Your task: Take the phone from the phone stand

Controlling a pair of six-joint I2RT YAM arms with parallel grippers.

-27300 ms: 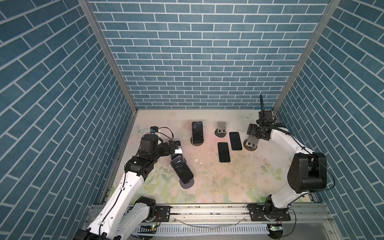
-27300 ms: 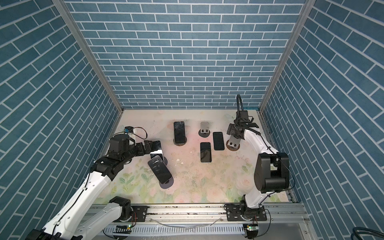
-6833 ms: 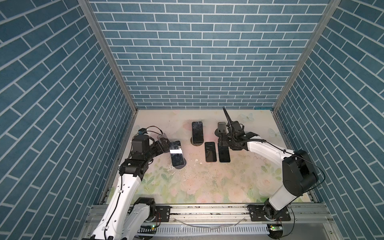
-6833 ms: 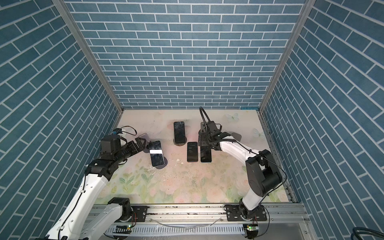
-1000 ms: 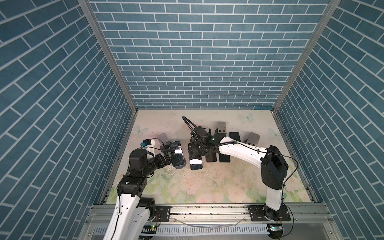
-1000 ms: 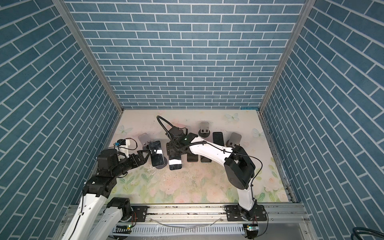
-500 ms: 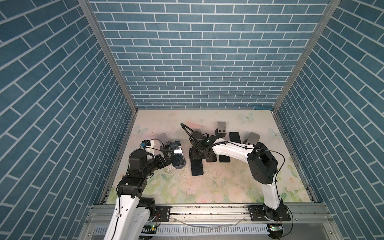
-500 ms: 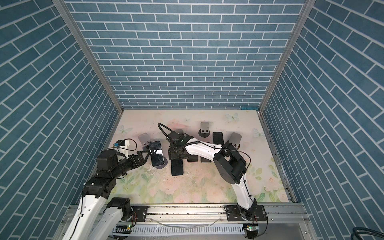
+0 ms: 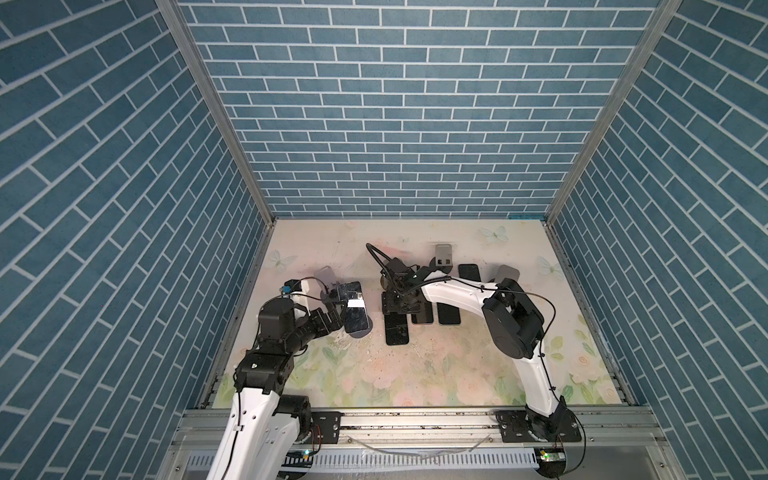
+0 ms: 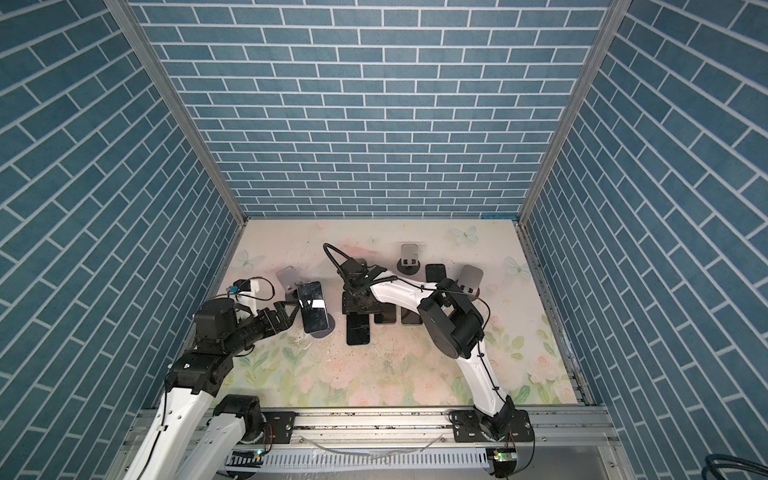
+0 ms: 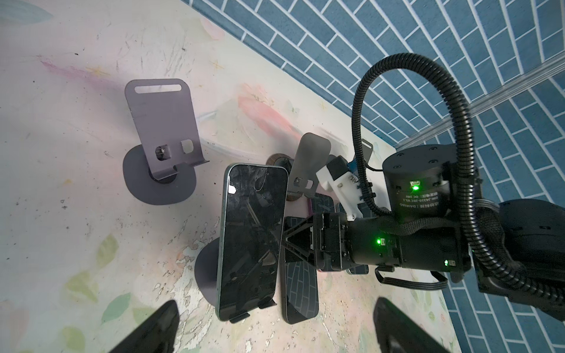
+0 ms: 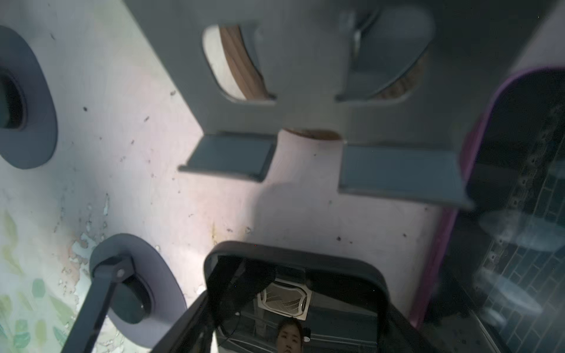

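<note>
Two grippers are mine. My left gripper (image 9: 336, 309) waits with its jaws wide apart just beside the stand (image 11: 205, 269), where the leaning phone (image 9: 355, 305) rests upright on the ledge. On the stand's far side, my right gripper (image 9: 399, 309) is clamped on the end of the flat phone (image 9: 397, 330), which lies on the table (image 9: 415, 374).
</note>
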